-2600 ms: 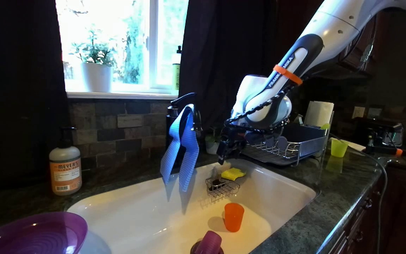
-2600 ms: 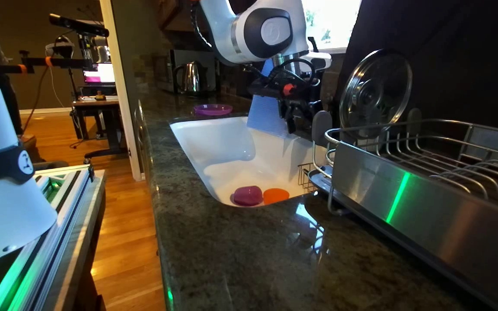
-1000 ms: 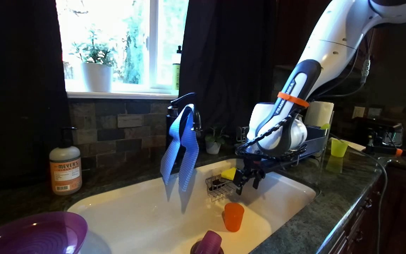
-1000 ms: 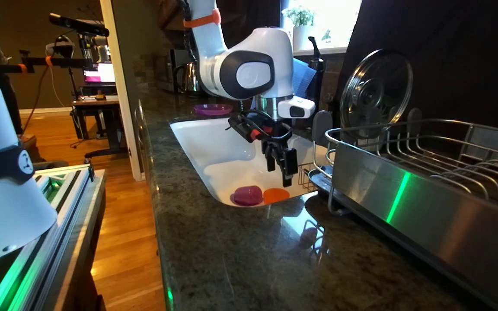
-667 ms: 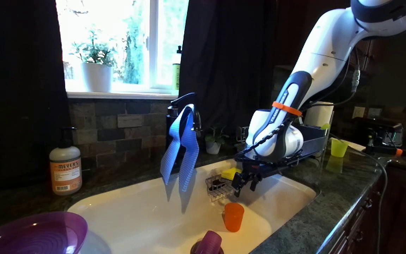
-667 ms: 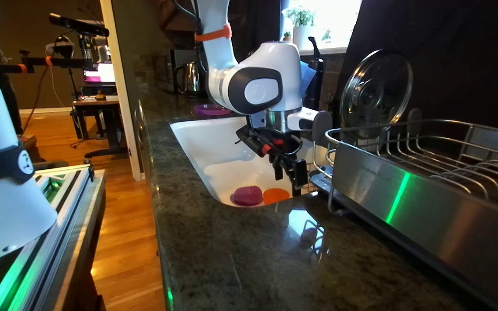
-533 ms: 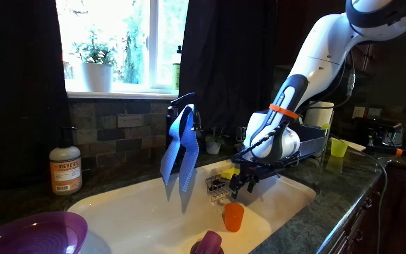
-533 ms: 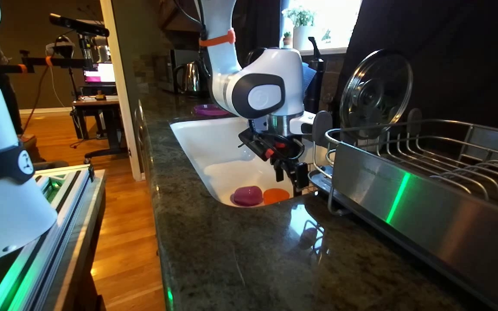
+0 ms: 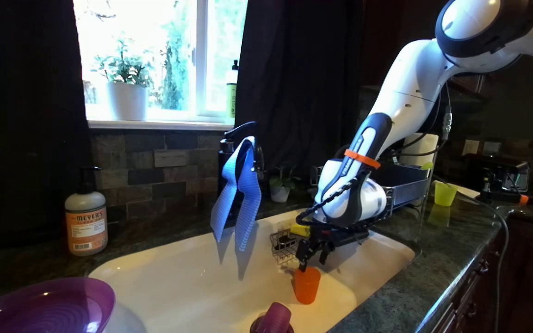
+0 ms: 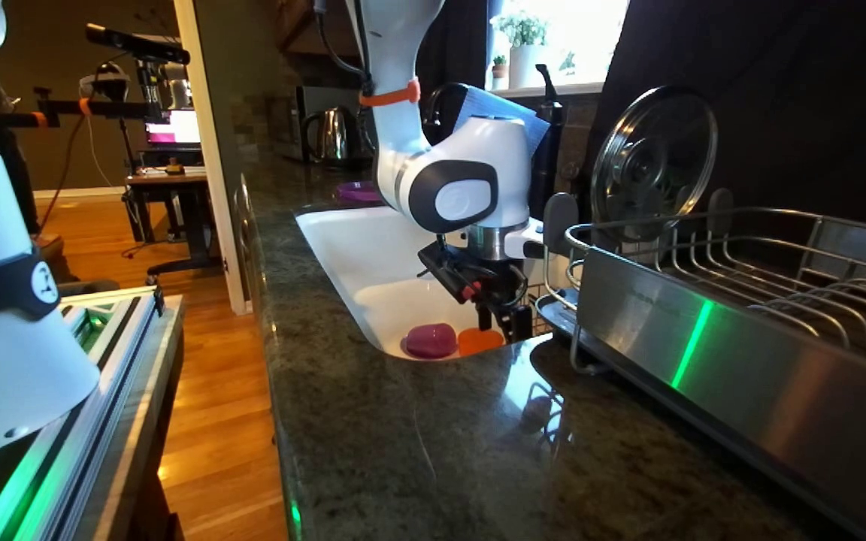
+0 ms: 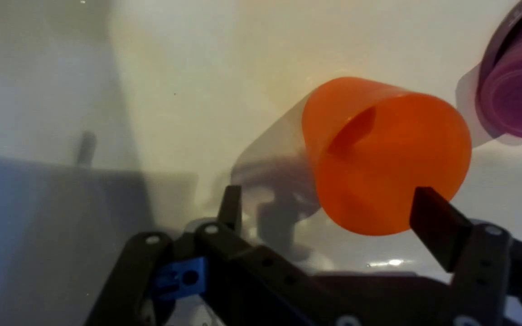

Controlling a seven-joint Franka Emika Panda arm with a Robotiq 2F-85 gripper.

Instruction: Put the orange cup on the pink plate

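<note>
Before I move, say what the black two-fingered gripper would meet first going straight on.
Probably the tapered orange plastic cup: one fingertip overlaps its rim in the wrist view, though depth is unclear.

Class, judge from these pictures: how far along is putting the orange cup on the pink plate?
Done: the gripper is close to the orange cup, which stands upright in the sink. In hand: probably lining up a grasp; the jaws stand open. Left: grip, lift, and set it on the pink plate, which sits on the counter.

Pink plate (image 9: pixel 49 305) pt. cut off, btm. L, ext. view
</note>
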